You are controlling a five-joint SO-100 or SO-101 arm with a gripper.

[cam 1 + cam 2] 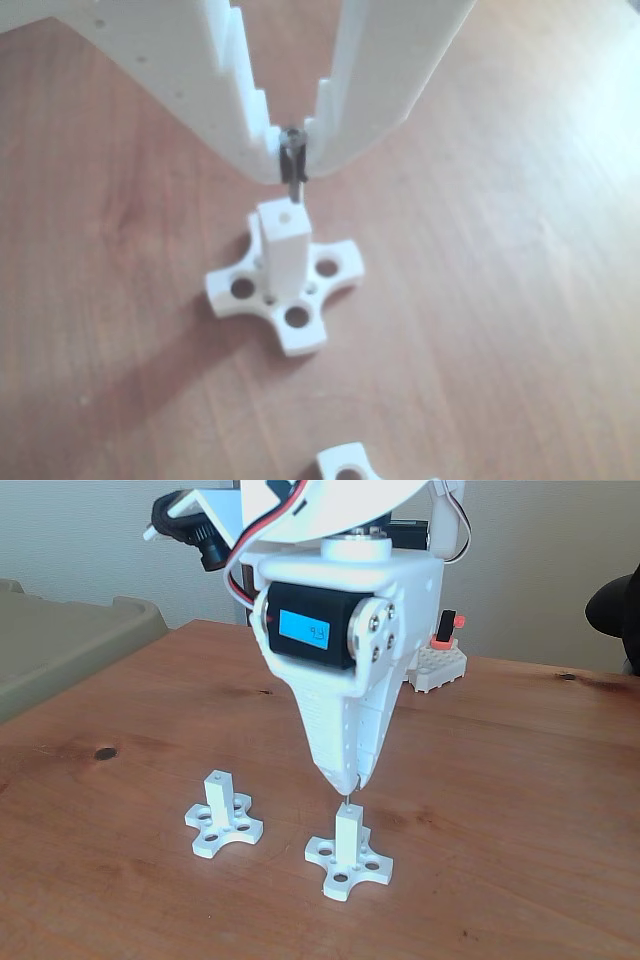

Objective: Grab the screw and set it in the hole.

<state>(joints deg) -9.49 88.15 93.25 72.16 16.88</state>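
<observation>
Dark screw [292, 165] pinched above hole [285, 215]

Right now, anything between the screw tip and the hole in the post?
Nothing. In the other view the screw, pinched in the gripper, hangs just above the hole in the post; that short gap is bare.

Pincer [292, 165] pointing straight down, jaws pinched together at tips

Bench [520, 780]: brown wood-grain top, carrying everything here.
Near post [347, 855]: white, on a cross-shaped base, standing upright on the bench.
Second post [222, 818]: standing to its left in the fixed view, apart.
White brick block [440, 667]: sitting near the far edge.
</observation>
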